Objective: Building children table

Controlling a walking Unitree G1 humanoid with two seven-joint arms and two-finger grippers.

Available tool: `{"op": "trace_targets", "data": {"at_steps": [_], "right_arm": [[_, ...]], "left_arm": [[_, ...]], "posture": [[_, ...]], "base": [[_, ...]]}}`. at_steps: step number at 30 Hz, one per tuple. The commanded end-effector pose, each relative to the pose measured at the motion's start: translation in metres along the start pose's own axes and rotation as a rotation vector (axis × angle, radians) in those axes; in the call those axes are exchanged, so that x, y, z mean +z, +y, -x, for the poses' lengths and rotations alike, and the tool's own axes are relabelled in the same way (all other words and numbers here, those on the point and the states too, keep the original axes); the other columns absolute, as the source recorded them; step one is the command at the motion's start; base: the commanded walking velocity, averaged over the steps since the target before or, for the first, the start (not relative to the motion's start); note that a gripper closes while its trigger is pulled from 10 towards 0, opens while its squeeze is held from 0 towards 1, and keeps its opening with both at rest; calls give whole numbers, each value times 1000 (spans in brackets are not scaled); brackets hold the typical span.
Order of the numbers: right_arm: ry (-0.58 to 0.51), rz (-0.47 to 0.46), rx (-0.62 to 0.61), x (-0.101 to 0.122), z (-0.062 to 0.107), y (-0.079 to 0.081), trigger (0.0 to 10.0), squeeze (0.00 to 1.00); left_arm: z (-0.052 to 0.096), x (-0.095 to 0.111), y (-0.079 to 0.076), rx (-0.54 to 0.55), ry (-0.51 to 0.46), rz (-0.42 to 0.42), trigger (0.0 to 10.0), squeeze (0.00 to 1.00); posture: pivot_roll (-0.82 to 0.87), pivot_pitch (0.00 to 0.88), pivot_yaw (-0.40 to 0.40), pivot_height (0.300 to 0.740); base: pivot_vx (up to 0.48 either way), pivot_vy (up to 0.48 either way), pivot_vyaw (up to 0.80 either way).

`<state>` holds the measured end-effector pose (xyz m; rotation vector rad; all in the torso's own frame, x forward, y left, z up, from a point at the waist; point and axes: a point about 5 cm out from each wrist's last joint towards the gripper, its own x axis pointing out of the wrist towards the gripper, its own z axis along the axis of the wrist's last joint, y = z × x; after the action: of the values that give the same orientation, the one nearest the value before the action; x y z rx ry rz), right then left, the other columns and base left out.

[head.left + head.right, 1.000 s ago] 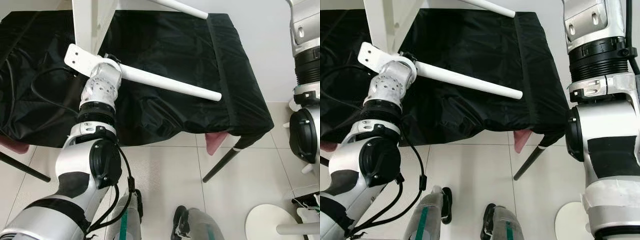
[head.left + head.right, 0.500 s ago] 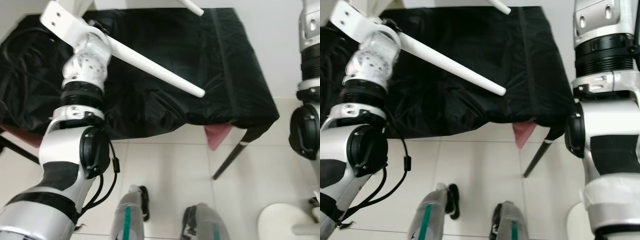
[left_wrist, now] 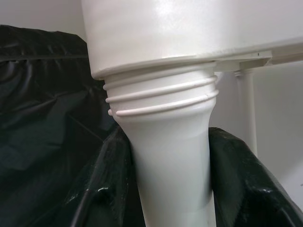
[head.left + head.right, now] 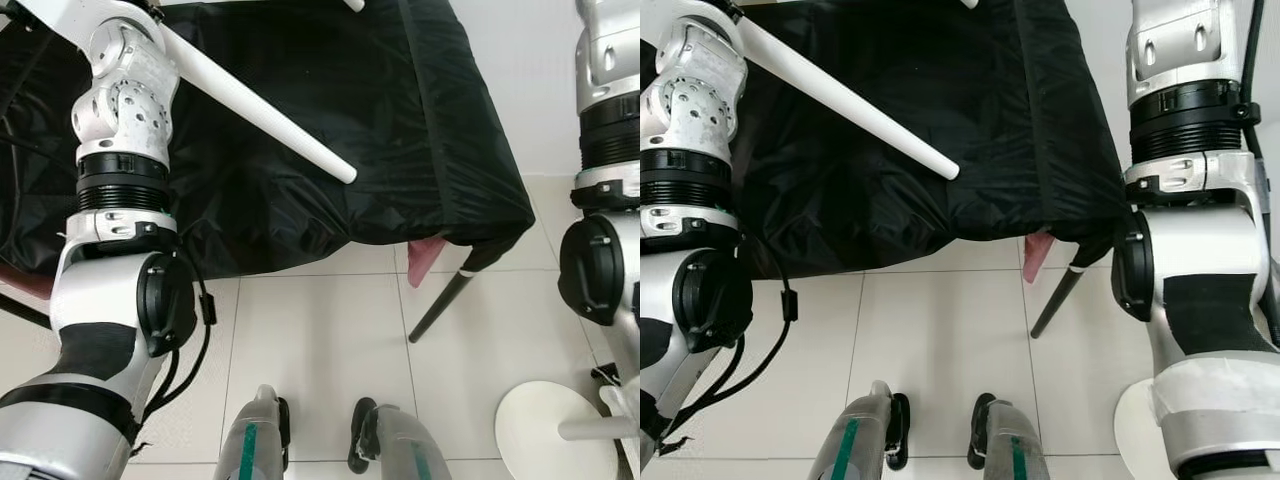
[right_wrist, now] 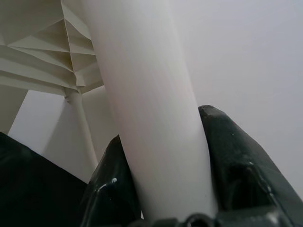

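We see a white table leg (image 4: 255, 105) slanting across the black cloth (image 4: 400, 130) that covers a table; its long axis runs from the upper left, beside our left wrist, down toward the right, and its free rounded tip points to the cloth's front right part and hangs above it. In the left wrist view the left gripper (image 3: 168, 189) is clamped on this leg, a black finger (image 3: 102, 189) pressed to each side of the shaft just below the threaded collar, which meets a white socket of the table top (image 3: 180, 33). In the right wrist view the right gripper (image 5: 163, 189) grips a second white leg (image 5: 147, 94), its fingers (image 5: 236, 165) tight against both sides; ribbed white plastic of the table's underside lies behind it, and a third thin leg stands further back. From the head views the top of the slanted leg and both grippers are cut off by the upper edge, so we cannot tell there how the leg joins. On the tiled floor (image 4: 320, 340) at the right lies a round white disc (image 4: 545, 435), partly cut off, and one dark slanted table leg (image 4: 440, 305) emerges under the cloth.
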<state>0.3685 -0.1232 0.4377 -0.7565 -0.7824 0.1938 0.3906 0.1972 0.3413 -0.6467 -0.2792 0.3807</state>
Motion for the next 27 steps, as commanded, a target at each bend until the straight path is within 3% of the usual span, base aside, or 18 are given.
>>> {"op": "trace_targets", "data": {"at_steps": [1, 6, 10, 12, 15, 22, 25, 27], "right_arm": [[-56, -178, 21, -6, 3, 23, 0, 0], [-27, -227, 42, -17, 10, 34, 0, 0], [-28, -253, 46, -18, 11, 37, 0, 0], [-27, -311, 50, -20, 10, 45, 0, 0], [-27, -311, 50, -20, 10, 45, 0, 0], [17, -433, 129, -34, 15, 88, 0, 0], [23, -442, 135, -36, 16, 90, 0, 0], [38, -512, 176, -41, 20, 102, 0, 0]], "left_arm": [[7, 21, -24, -332, -73, -44, 0, 0], [11, 39, -10, -314, -136, -56, 0, 0], [11, 44, -8, -311, -157, -63, 0, 0], [13, 52, -7, -313, -186, -61, 0, 0], [13, 52, -7, -313, -186, -61, 0, 0], [19, 77, 4, -292, -255, -81, 0, 0], [20, 78, 5, -288, -259, -91, 0, 0], [25, 81, 8, -305, -263, -103, 0, 0]], "posture": [[-84, 107, 106, 740], [-77, 119, 103, 740], [-76, 121, 102, 740], [-73, 125, 101, 740], [-73, 125, 101, 740], [-74, 133, 94, 740], [-71, 140, 91, 740], [-69, 145, 91, 740]], "base": [[0, 0, 0], [0, 0, 0], [0, 0, 0], [0, 0, 0], [0, 0, 0], [0, 0, 0], [0, 0, 0], [0, 0, 0]]}}
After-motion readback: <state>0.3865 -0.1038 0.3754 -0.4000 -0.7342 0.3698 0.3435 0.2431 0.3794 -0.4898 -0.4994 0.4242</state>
